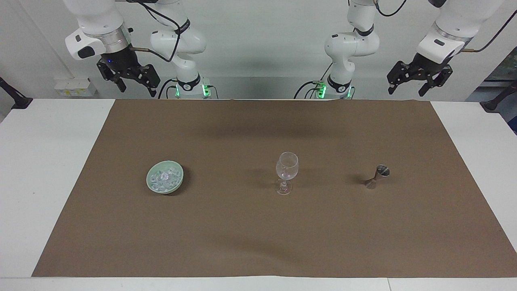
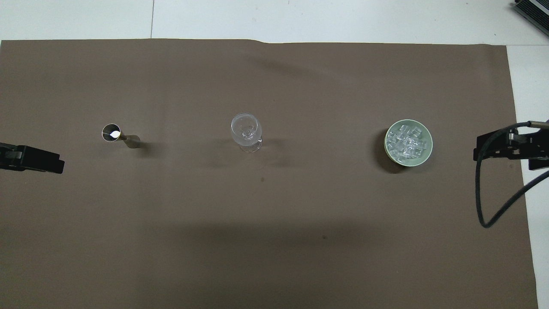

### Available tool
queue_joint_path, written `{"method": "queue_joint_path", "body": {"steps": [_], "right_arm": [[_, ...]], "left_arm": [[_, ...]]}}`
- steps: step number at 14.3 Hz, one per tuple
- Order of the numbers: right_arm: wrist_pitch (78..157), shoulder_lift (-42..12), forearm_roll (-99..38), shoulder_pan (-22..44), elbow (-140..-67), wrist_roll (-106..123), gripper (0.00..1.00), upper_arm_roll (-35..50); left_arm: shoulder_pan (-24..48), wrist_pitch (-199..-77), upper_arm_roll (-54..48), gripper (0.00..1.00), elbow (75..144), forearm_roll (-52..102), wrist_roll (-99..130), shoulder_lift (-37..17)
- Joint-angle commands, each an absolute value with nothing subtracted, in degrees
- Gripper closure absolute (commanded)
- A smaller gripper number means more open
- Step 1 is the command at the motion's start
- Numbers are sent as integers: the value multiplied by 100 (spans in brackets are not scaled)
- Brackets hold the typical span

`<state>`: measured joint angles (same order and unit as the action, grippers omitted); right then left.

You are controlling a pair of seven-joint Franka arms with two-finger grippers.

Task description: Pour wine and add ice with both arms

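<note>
Trouble would most likely come from the wine glass point(image 1: 286, 171): tall on a thin stem in the middle of the brown mat point(image 1: 258, 234), a sideways nudge could tip it, and the narrow-waisted metal jigger point(image 1: 377, 176) toward the left arm's end looks just as easy to topple in a poor pinch. The ice point(image 1: 163, 180) is small and glassy, so chunks may slip out or miss the glass. Count: one glass, one jigger, one green bowl point(image 1: 177, 173) toward the right arm's end holding many ice chunks, two arms. Left tool point(image 1: 418, 83) and right tool point(image 1: 130, 83) both hang open and empty above the desk's left and right ends.
</note>
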<state>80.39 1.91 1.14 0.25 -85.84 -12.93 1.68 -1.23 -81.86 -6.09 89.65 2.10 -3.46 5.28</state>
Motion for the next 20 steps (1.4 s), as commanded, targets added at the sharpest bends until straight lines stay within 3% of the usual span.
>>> {"method": "queue_joint_path", "body": {"steps": [1,15,20], "right_arm": [[8042,246,0,-88,-8613,-1116,0,202],[8042,246,0,-88,-8613,-1108,0,202],[8042,246,0,-88,-8613,-1116,0,202]], "left_arm": [[-167,-8147,-624,0,9018,220,-404,598],[-228,-8182,-536,0,8824,316,-11,475],[-281,-8639,-536,0,9053,439,491,89]]}}
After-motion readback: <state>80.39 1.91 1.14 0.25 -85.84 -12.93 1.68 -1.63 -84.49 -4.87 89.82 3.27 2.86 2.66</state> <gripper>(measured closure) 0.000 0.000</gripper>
